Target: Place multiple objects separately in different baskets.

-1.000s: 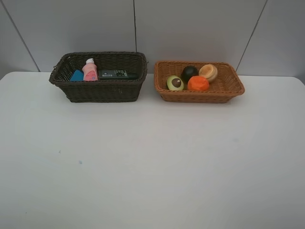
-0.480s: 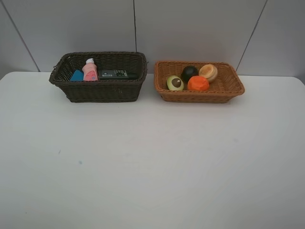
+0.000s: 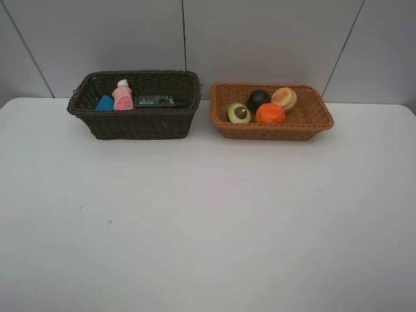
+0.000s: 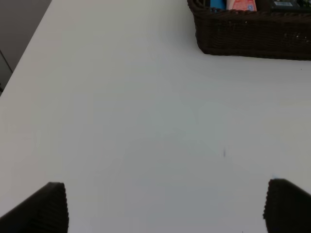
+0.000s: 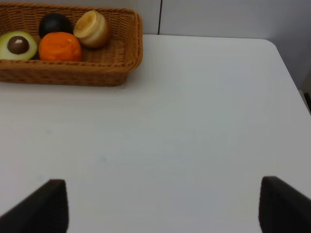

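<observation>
Nothing moved, baskets (image 3: 133, 123) far from tools (image 4: 165, 206)

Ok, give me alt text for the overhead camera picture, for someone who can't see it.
Two wicker baskets sit side by side at the back of a white table. The dark brown basket holds a pink bottle, a blue item and a dark device; the tan basket holds four fruits.

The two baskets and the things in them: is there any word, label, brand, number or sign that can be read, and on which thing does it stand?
No text can be read.
Dark flat thing in the dark basket: pale marks on top, too small to read.
Pink bottle: no legible label; the left wrist view cuts it off.
Blue thing: no print visible.
Fruits in the tan basket: no marks.
</observation>
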You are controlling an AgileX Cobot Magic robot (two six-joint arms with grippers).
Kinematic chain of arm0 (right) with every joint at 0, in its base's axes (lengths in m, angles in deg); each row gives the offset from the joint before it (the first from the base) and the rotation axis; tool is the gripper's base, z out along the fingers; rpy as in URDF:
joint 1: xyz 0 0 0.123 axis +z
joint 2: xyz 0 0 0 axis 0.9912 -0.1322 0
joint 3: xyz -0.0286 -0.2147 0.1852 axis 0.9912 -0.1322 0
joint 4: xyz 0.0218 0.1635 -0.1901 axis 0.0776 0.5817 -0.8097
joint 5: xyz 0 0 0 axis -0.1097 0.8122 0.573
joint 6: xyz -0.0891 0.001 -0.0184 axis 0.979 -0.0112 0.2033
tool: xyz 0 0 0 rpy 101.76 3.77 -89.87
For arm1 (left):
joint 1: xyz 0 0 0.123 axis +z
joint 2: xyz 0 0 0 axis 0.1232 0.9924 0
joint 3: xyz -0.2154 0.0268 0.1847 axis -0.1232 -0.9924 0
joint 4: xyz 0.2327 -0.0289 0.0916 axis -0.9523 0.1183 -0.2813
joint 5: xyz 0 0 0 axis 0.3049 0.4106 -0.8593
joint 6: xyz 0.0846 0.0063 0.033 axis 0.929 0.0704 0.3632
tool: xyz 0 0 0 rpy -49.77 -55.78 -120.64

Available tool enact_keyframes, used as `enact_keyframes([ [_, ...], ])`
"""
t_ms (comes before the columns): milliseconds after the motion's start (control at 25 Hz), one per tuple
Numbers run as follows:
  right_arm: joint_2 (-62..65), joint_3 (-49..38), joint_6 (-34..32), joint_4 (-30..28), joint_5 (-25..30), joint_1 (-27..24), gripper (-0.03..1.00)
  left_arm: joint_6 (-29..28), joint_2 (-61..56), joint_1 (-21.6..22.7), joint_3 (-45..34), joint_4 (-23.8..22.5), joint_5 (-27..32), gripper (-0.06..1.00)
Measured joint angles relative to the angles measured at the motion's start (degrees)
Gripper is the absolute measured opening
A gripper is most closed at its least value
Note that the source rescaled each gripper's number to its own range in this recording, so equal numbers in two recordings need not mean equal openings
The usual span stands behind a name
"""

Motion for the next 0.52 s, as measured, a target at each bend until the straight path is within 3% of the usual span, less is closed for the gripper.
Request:
enact_keyframes([
  [520, 0.00, 0.00, 0.00, 0.00, 0.00, 0.00, 0.99, 0.00, 0.00, 0.00, 0.00, 0.00, 0.00, 1.00],
])
